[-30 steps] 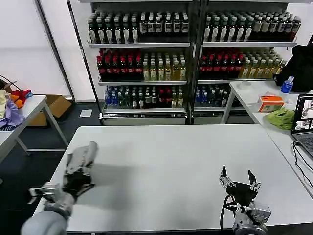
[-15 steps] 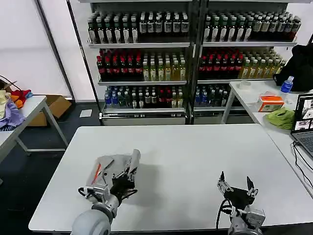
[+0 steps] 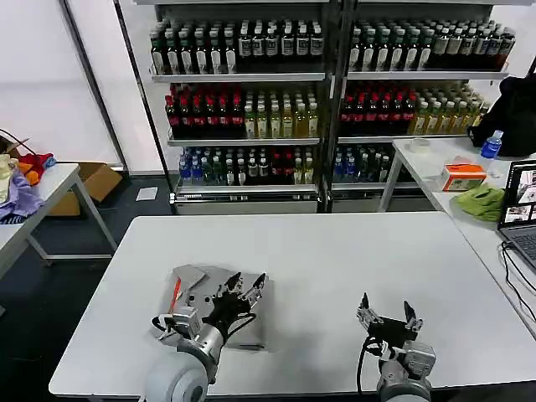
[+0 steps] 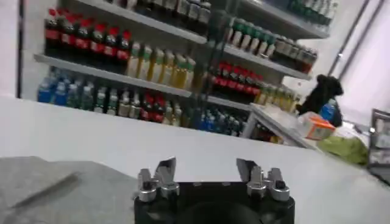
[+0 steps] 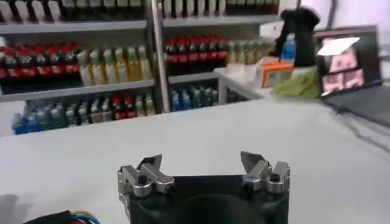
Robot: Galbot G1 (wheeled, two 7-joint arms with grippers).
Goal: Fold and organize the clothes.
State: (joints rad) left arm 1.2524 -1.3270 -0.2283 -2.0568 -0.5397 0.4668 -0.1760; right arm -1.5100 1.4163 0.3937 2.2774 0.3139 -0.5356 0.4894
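Shirt (image 3: 191,285) is a folded light grey bundle with an orange placket strip showing, lying flat on the white worktop (image 3: 335,251) toward the robot's left, close to the near edge. Left gripper (image 3: 251,285) sits right over its right-hand part, jaws spread wide with nothing between them; in the left wrist view the same gripper (image 4: 207,173) has both fingertips apart in the air, and the grey fabric (image 4: 55,192) lies on the worktop just beside and below it. Right gripper (image 3: 387,314) hovers low over bare worktop near the front edge on the robot's right, well apart from the shirt, jaws also wide and holding nothing; the right wrist view shows it (image 5: 202,164) the same way. Behind the worktop there are drink shelves (image 3: 318,100) packed with bottles, plus a side table (image 3: 440,163) with a laptop (image 3: 519,213).
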